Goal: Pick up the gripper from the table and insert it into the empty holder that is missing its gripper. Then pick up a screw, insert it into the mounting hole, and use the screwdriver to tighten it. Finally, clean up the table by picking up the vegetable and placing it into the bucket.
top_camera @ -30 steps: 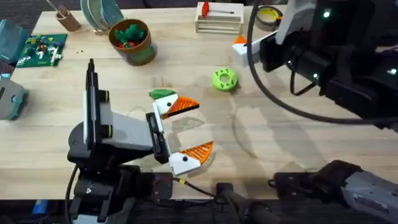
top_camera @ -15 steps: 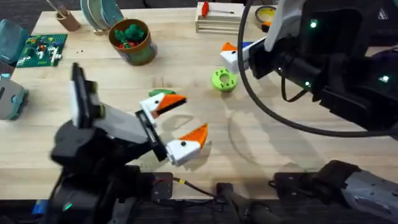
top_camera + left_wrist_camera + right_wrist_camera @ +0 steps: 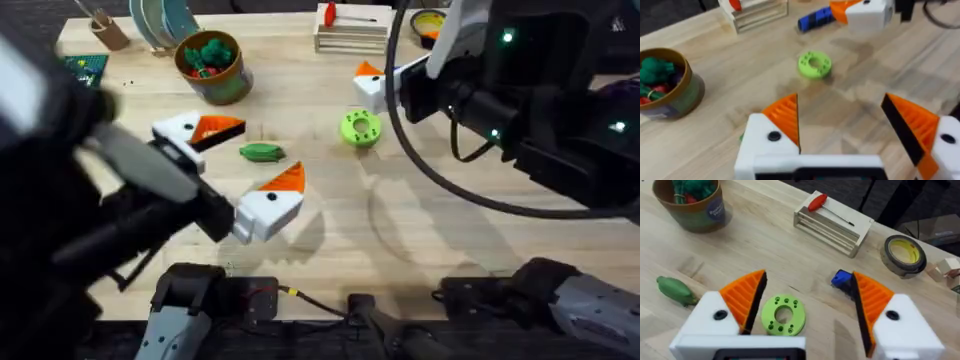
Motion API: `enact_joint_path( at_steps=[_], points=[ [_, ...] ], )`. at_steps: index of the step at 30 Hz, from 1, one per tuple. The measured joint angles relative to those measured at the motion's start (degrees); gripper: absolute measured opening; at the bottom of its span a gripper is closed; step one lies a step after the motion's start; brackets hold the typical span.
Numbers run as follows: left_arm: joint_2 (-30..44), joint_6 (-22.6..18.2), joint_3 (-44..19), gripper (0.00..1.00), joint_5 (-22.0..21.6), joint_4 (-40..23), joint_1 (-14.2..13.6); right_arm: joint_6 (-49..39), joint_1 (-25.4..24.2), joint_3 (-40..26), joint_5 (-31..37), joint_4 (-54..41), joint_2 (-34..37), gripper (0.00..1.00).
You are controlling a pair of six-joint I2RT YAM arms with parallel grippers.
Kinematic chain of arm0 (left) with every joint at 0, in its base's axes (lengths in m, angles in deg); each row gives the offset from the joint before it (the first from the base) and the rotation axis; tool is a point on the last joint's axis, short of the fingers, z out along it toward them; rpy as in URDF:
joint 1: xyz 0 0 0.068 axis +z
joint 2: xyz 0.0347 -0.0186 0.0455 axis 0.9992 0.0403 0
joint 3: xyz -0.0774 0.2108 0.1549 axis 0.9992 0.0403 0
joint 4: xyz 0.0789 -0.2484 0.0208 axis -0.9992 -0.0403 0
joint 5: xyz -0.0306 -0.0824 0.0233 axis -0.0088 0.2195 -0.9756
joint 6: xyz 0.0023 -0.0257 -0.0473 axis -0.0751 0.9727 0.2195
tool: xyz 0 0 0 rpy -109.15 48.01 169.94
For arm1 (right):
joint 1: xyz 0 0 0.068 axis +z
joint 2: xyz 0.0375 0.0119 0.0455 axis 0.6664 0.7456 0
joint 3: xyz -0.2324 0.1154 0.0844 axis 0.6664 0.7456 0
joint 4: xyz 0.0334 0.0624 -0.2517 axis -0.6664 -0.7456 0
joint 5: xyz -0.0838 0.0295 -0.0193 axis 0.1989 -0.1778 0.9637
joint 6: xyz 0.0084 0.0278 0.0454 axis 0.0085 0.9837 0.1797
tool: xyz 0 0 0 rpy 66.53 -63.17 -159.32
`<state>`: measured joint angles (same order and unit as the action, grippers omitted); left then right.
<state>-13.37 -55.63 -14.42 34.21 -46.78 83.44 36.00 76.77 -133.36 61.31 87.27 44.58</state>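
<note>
Left gripper [image 3: 240, 165]: fingers spread wide, empty, straddling the vegetable [image 3: 262, 152].
Right gripper [image 3: 800, 305]: fingers apart, empty, above the green disc [image 3: 783, 316].
Screwdriver [image 3: 841, 278]: on the slatted wooden block.
Bucket [image 3: 212, 66]: at 11 o'clock from the vegetable.

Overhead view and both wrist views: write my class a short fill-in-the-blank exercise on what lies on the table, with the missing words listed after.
1. The vegetable lies on the bare wood between the two fingers of the ____ claw.
2. The bucket holds green and ____ toy pieces.
3. The round disc with holes is lime-____.
4. The small tool lying on the slatted wooden block has a ____ handle.

Missing words: left; red; green; red
</note>
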Motion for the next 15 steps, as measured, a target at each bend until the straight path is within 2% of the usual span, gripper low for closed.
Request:
enact_joint_path(
  at_steps=[8, 15],
  points=[
    [19.9, -21.2, -8.1, 0.99, -4.6, -8.8, 0.0, 0.1, 0.0, 0.0, 0.0, 0.0, 0.0, 0.991],
    [33.2, -38.9, -10.2, 0.99, -9.5, -9.6, 0.0, 0.1, 0.0, 0.0, 0.0, -0.9, 0.0, 0.991]
  ],
)
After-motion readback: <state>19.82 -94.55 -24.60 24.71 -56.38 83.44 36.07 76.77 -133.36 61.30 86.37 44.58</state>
